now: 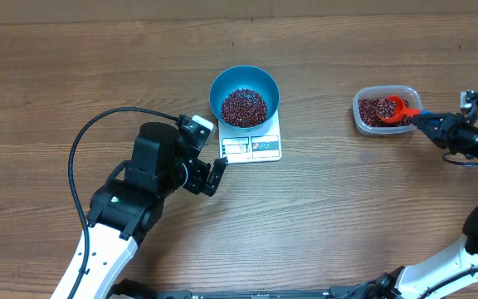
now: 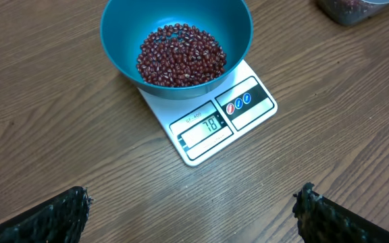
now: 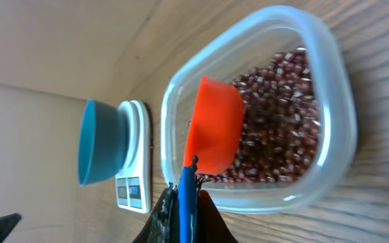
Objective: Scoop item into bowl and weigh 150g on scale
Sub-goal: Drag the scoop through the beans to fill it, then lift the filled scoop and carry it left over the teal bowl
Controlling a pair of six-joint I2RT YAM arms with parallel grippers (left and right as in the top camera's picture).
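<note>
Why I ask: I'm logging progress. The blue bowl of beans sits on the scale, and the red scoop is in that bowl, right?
Not quite. The red scoop is in the clear tub off to the side, not in the blue bowl; the overhead view shows it. The bowl of beans does sit on the scale.
</note>
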